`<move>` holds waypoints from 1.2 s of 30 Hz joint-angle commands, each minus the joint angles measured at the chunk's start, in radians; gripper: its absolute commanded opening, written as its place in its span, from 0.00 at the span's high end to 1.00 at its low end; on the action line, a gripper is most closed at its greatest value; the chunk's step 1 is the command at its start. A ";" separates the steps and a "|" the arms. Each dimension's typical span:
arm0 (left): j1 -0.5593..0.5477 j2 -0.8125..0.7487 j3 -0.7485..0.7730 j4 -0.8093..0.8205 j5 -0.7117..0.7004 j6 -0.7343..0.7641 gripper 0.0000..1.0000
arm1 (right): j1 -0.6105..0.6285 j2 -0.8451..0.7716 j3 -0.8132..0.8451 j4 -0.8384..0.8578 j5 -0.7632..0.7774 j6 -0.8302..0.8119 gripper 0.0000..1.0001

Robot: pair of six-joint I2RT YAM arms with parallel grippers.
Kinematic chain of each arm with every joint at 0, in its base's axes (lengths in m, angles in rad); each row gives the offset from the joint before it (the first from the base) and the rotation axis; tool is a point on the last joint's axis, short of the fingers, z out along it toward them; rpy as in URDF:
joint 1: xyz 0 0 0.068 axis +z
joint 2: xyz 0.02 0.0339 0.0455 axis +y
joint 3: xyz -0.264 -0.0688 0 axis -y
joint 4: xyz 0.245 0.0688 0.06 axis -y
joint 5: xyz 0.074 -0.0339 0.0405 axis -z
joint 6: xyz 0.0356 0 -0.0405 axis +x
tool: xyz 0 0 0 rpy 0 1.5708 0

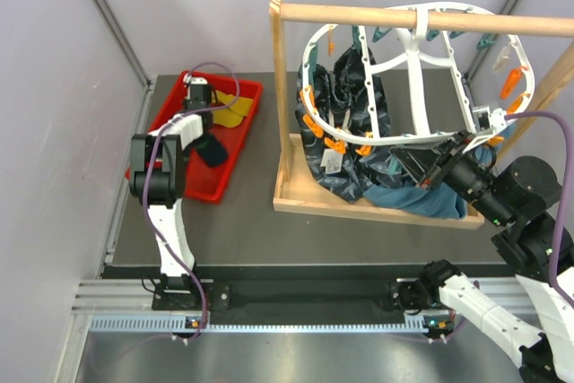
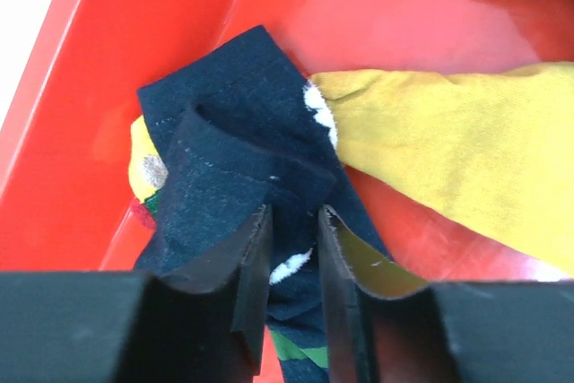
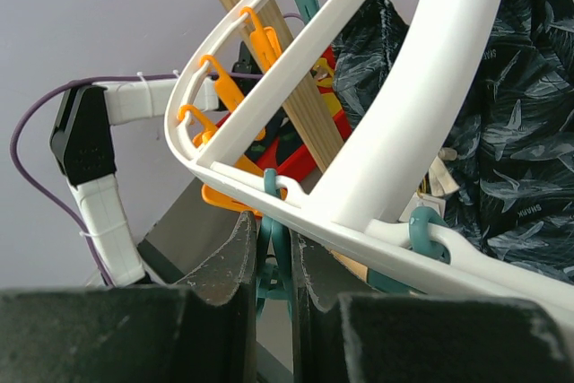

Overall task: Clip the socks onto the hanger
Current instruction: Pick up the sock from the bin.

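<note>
navy sock [image 2: 242, 168] is found in the red tray [image 2: 117, 60] at the far left corner of the desk [image 1: 251, 221], touching a yellow sock [image 2: 448, 150], its length running away from the left gripper [image 2: 294, 217], whose jaws are closed on a raised fold, seemingly gripped. the hanger [image 1: 415, 78] is hung well to the right, where a teal peg [image 3: 272, 187] on its near rim is pinched by the right gripper [image 3: 275, 248]; the sock would be carried rightward.

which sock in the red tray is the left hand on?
The navy sock: the left hand is pinching its fabric. The mustard-yellow socks lie beside it in the red tray, outside the grip.
</note>
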 commanded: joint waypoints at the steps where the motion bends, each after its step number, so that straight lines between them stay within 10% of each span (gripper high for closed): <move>1: 0.012 0.009 0.015 0.009 0.006 -0.003 0.73 | 0.003 0.001 -0.001 -0.009 -0.047 0.000 1.00; 5: 0.012 -0.022 0.024 -0.019 0.008 -0.025 0.99 | 0.003 0.004 0.000 -0.007 -0.047 0.006 1.00; 16: 0.012 -0.482 -0.132 -0.142 0.184 -0.314 1.00 | 0.003 0.018 -0.006 -0.010 -0.050 0.009 1.00; 36: -0.132 -1.456 -0.660 0.087 1.126 -0.624 1.00 | 0.003 0.045 0.000 -0.018 -0.032 0.011 1.00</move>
